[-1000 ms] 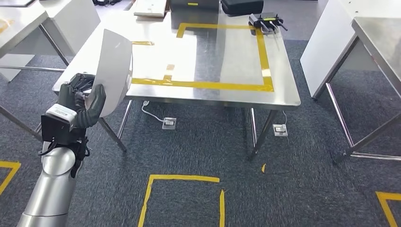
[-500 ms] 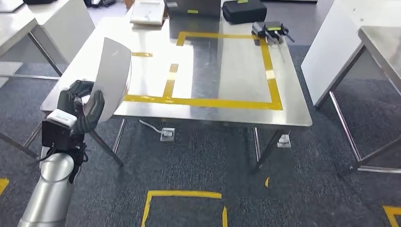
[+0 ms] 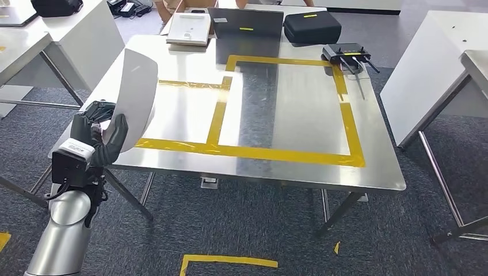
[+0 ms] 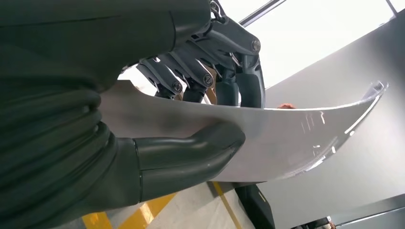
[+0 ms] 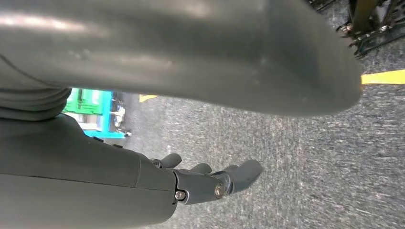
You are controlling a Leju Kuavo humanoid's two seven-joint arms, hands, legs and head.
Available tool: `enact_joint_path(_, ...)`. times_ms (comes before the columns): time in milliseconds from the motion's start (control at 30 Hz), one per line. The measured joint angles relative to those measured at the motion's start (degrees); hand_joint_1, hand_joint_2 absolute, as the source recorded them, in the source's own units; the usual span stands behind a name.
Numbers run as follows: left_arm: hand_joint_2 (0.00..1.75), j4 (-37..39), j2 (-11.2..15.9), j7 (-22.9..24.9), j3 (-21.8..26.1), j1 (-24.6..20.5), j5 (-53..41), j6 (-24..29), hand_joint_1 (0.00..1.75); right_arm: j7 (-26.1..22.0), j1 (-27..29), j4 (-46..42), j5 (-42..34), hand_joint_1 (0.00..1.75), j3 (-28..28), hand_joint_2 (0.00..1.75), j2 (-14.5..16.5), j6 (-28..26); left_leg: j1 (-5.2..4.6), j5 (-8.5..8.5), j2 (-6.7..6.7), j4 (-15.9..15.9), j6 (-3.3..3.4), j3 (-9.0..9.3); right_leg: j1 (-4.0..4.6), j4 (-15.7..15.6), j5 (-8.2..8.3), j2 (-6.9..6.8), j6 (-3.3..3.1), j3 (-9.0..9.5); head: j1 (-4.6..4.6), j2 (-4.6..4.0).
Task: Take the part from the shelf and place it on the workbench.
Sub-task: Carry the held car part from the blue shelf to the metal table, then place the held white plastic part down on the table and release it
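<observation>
My left hand (image 3: 98,135) holds a thin, curved white sheet part (image 3: 138,92) upright at the near left corner of the steel workbench (image 3: 288,115). The bench top carries a rectangle of yellow tape (image 3: 241,151). In the left wrist view the thumb (image 4: 191,152) presses on one face of the part (image 4: 296,138) and the dark fingers (image 4: 210,71) wrap behind it. My right hand (image 5: 210,183) hangs over grey carpet with its fingers loosely apart and nothing in them.
At the bench's far edge lie a white box (image 3: 189,29), a laptop (image 3: 247,23), a black case (image 3: 313,26) and a router with antennas (image 3: 345,54). White tables stand at the left (image 3: 34,40) and right (image 3: 437,52). Yellow tape (image 3: 227,261) marks the carpet.
The whole picture has shifted: the camera has come closer to the workbench, which now sits lower and larger. My left hand keeps its hold on the white part.
</observation>
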Motion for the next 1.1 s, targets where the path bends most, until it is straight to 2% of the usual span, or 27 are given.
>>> enact_joint_path(67,1.75,-0.4,0.0,-0.1,0.1,0.0,0.0,0.1,1.75,0.5,-0.2,0.0,0.0,0.0,0.0,0.0,0.0,0.0,0.03,0.61,0.08,2.6,-0.64,-0.29,-0.18,-0.3,-0.22,0.03,-0.78,1.51,-0.02,0.0)
enact_joint_path(100,1.75,-0.5,0.1,-0.1,0.1,0.0,0.0,0.1,1.75,0.7,-0.3,0.0,0.0,0.0,0.0,0.0,-0.1,0.0,0.06,1.11,0.24,5.3,-0.94,-1.73,-0.31,-0.4,-0.73,0.0,-1.18,2.33,-0.08,0.0)
enact_joint_path(133,1.75,-0.6,0.1,-0.1,0.1,0.0,0.0,0.1,1.75,0.6,-0.4,0.0,0.0,0.0,0.0,0.0,-0.1,0.0,0.14,0.91,0.42,8.6,-1.18,-3.81,-0.41,-0.6,-1.27,0.02,-1.47,3.11,-0.14,0.0)
enact_joint_path(167,1.75,-0.6,0.2,-0.1,0.1,0.1,0.0,0.1,1.75,0.5,-0.5,0.0,0.0,0.0,0.0,0.0,-0.2,0.0,0.27,-0.18,0.6,12.0,-1.42,-6.36,-0.46,-0.7,-1.94,0.03,-1.69,3.8,-0.22,0.0)
enact_joint_path(233,1.75,-0.6,0.3,-0.1,0.1,0.4,0.0,0.1,1.75,0.2,-0.4,0.0,0.1,0.0,0.0,0.0,-0.2,0.0,0.52,-4.02,0.76,16.2,-1.83,-10.8,-0.51,-0.7,-3.29,0.14,-1.8,5.11,-0.26,0.0)
enact_joint_path(267,1.75,-0.6,0.4,-0.1,0.1,0.6,0.0,0.1,1.75,0.2,-0.4,0.0,0.1,0.0,0.0,0.0,-0.2,0.0,0.6,-5.3,0.81,16.3,-1.95,-12.14,-0.52,-0.7,-4.01,0.19,-1.79,5.92,-0.27,0.0)
enact_joint_path(300,1.75,-0.6,0.4,-0.1,0.1,0.6,0.0,0.1,1.75,0.2,-0.3,0.0,0.1,0.0,0.0,0.0,-0.2,0.0,0.64,-5.33,0.87,15.1,-1.99,-12.73,-0.54,-0.7,-4.74,0.24,-1.73,6.82,-0.27,0.0)
enact_joint_path(333,1.75,-0.6,0.4,-0.1,0.1,0.6,0.0,0.1,1.75,0.2,-0.2,0.0,0.1,0.0,0.0,0.0,-0.2,0.0,0.65,-3.62,0.92,12.4,-1.94,-12.68,-0.56,-0.7,-5.55,0.26,-1.62,7.85,-0.26,0.0)
enact_joint_path(400,1.75,-0.5,0.5,-0.1,0.2,0.7,0.0,0.1,1.75,0.1,-0.2,0.0,0.1,0.0,0.0,0.0,-0.2,0.0,0.6,3.44,1.08,5.4,-1.66,-12.05,-0.56,-0.7,-7.15,0.33,-1.17,9.6,-0.27,0.0)
enact_joint_path(433,1.75,-0.4,0.6,0.0,0.2,0.8,0.0,0.1,1.75,-0.1,-0.2,0.0,0.1,0.0,0.0,0.0,-0.2,0.0,0.51,6.43,1.13,2.8,-1.37,-11.76,-0.52,-0.8,-7.87,0.38,-0.82,10.11,-0.33,0.0)
enact_joint_path(467,1.75,-0.4,0.6,0.0,0.3,0.9,0.0,0.1,1.75,-0.3,-0.3,0.0,0.1,0.0,0.0,0.0,-0.2,0.0,0.43,8.32,1.17,1.3,-1.03,-11.64,-0.46,-1.0,-8.34,0.41,-0.45,10.44,-0.36,0.0)
enact_joint_path(567,1.75,-0.4,0.7,0.0,0.4,0.8,-0.4,0.3,1.75,-0.4,-0.4,0.0,0.1,0.0,0.0,0.0,-0.3,0.0,0.5,8.64,1.1,0.2,0.1,-10.46,-0.31,-0.8,-8.15,0.42,0.57,11.11,-0.37,0.0)
enact_joint_path(600,1.75,-0.4,0.7,0.0,0.4,0.7,-0.9,0.4,1.75,-0.2,-0.5,0.0,0.1,0.0,0.0,0.0,-0.3,-0.1,0.58,8.45,1.08,-0.1,0.47,-9.84,-0.31,0.7,-8.05,0.36,0.86,10.53,-0.32,0.0)
enact_joint_path(633,1.75,-0.2,0.7,0.1,0.4,0.6,-1.4,0.4,1.75,-0.2,-0.6,0.0,0.1,0.0,0.0,0.0,-0.4,-0.1,0.64,8.13,1.05,-0.3,0.8,-9.26,-0.37,3.1,-8.49,0.29,1.11,9.14,-0.29,0.0)
enact_joint_path(700,1.75,0.4,0.7,0.5,0.3,0.4,-2.4,0.2,1.75,-0.2,-0.7,0.0,0.1,0.0,0.0,0.0,-0.4,-0.1,0.57,7.31,1.05,-0.5,1.25,-8.43,-0.43,9.7,-11.04,0.2,1.59,4.59,-0.24,0.0)
enact_joint_path(733,1.75,1.0,0.7,0.8,0.3,0.3,-2.8,-0.1,1.75,-0.2,-0.7,0.0,0.2,0.0,0.0,0.0,-0.4,-0.1,0.5,6.87,1.02,-0.5,1.35,-8.06,-0.43,12.3,-12.42,0.19,1.71,2.33,-0.24,0.0)
enact_joint_path(767,1.75,1.8,0.7,1.0,0.3,0.3,-3.4,-0.4,1.75,-0.2,-0.7,0.0,0.3,0.0,0.0,0.0,-0.4,0.0,0.41,6.39,0.99,-0.5,1.4,-7.58,-0.42,13.5,-12.91,0.19,1.73,0.68,-0.23,0.0)
enact_joint_path(800,1.75,2.7,0.7,1.2,0.3,0.2,-4.0,-0.8,1.75,-0.2,-0.6,0.0,0.4,0.0,0.0,0.0,-0.4,0.0,0.3,5.92,0.97,-0.5,1.41,-7.01,-0.4,12.8,-11.95,0.19,1.64,-0.07,-0.25,0.0)
enact_joint_path(833,1.75,4.0,0.8,1.2,0.3,-0.2,-5.0,-1.0,1.75,-0.2,-0.6,0.0,0.5,0.0,0.0,0.0,-0.4,0.1,0.21,5.46,0.95,-0.4,1.41,-6.37,-0.34,10.2,-9.51,0.18,1.44,0.14,-0.24,0.0)
enact_joint_path(867,1.75,5.8,0.8,1.2,0.2,-0.9,-6.3,-1.1,1.75,-0.2,-0.7,0.0,0.7,0.0,0.0,0.0,-0.5,0.2,0.12,5.0,0.94,-0.4,1.36,-5.73,-0.19,6.3,-6.28,0.15,1.03,1.05,-0.25,0.0)
enact_joint_path(900,1.75,8.0,0.9,1.0,0.1,-1.8,-7.8,-1.1,1.75,-0.2,-0.7,0.0,0.8,0.0,0.0,0.0,-0.5,0.2,0.05,4.65,0.94,-0.5,1.25,-5.16,0.04,3.0,-3.93,0.07,0.54,1.95,-0.27,0.0)
enact_joint_path(967,1.75,13.9,1.3,-0.1,-0.1,-4.5,-11.7,0.0,1.75,-0.5,-0.9,0.0,1.2,0.0,0.0,0.0,-0.6,0.5,0.04,4.19,0.91,-0.8,0.73,-4.56,0.61,-1.2,-2.11,-0.02,-0.37,3.11,-0.26,0.0)
enact_joint_path(1100,1.75,31.2,2.8,-3.9,-0.9,-10.9,-22.1,7.4,1.75,-0.7,-1.0,0.0,1.8,0.0,0.0,0.0,-0.9,0.9,-0.01,4.01,1.27,-1.0,0.41,-4.15,0.62,-2.1,-0.61,0.29,-0.35,3.7,-0.41,0.0)
